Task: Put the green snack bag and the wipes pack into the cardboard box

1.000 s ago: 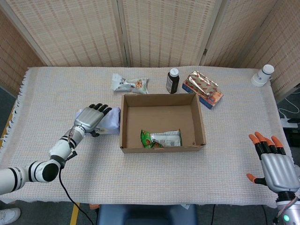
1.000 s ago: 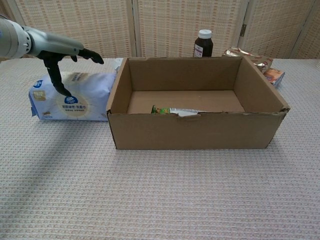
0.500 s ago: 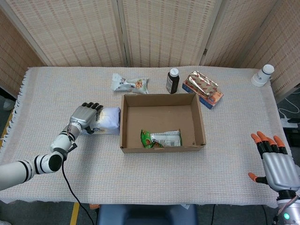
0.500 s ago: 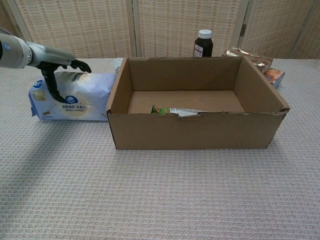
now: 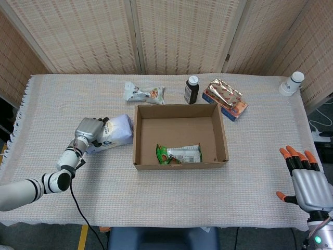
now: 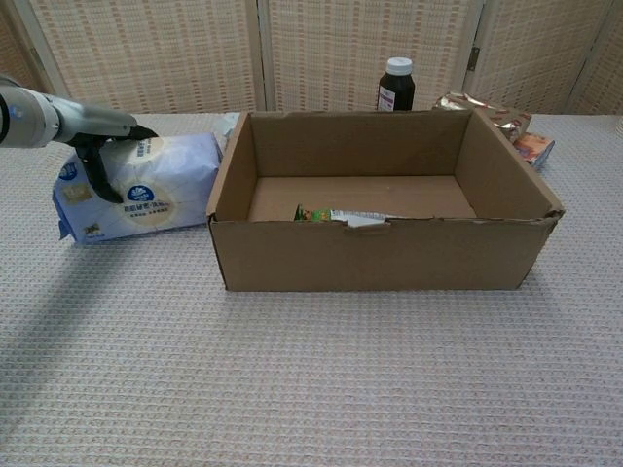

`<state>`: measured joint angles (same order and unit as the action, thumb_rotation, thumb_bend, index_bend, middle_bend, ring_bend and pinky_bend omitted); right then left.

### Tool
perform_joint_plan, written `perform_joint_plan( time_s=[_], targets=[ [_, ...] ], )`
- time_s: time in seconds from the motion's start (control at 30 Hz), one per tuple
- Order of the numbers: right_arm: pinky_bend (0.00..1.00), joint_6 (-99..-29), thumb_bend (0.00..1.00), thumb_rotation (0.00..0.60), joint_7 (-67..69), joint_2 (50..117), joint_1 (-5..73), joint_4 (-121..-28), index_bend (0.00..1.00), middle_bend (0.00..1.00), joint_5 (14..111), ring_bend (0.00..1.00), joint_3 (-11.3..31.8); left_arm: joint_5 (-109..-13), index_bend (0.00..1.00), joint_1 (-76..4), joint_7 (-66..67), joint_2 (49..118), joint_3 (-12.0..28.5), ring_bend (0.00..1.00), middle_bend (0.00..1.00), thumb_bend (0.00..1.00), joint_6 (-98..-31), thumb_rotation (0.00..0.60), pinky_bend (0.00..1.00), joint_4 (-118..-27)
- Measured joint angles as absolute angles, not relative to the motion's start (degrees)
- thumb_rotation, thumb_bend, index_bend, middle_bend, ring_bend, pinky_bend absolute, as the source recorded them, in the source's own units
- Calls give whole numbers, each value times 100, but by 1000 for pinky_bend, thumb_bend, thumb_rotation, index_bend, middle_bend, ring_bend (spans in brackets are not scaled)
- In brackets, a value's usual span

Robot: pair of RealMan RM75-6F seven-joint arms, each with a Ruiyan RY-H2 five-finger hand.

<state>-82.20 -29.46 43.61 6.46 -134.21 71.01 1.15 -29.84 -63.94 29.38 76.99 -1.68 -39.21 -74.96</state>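
The wipes pack [image 5: 115,133] [image 6: 146,185], pale blue and white, lies just left of the cardboard box [image 5: 136,151] [image 6: 370,258], turned with its right end farther back. My left hand [image 5: 89,129] [image 6: 95,148] grips its left end, thumb down the front face. Inside the box, near the front wall, lies the green snack bag [image 5: 178,154] [image 6: 336,215]. My right hand [image 5: 307,182] hovers open off the table's front right corner, far from both objects; the chest view does not show it.
Behind the box stand a dark bottle [image 5: 192,89] [image 6: 395,85], a white snack pouch [image 5: 144,93] and a foil-wrapped packet on an orange box [image 5: 225,98]. A white container [image 5: 291,83] sits at the back right corner. Woven screens close off the back.
My left hand slid left along the wipes pack and closed on its left end. The pack has turned, its right end swinging back. The right hand stayed put.
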Motion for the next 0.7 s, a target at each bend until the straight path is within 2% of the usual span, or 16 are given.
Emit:
perform_joint_plan(
  time_s=[0.07, 0.17, 0.4, 0.7],
  targets=[
    [0, -8211, 5, 600, -2944, 4361, 651, -13421, 70, 9, 7096, 0, 112, -3195, 626, -6353, 2917, 7700, -147, 703, 755, 339, -4014, 600, 826, -7509],
    [0, -8215, 4, 600, -2936, 4359, 653, -13429, 70, 9, 7104, 0, 109, -3435, 686, -6321, 2914, 7621, -120, 756, 817, 357, -4065, 600, 865, -7578],
    [0, -8216, 4, 600, -2890, 4329, 655, -13444, 70, 9, 7093, 0, 113, -3530, 727, -6433, 3084, 7069, -40, 780, 856, 364, -4089, 600, 881, -7942],
    [0, -8248, 4, 600, -2733, 4220, 617, -13497, 70, 9, 7201, 0, 102, -3245, 753, -6906, 3615, 5864, 163, 804, 882, 365, -4227, 600, 895, -8892]
  ],
)
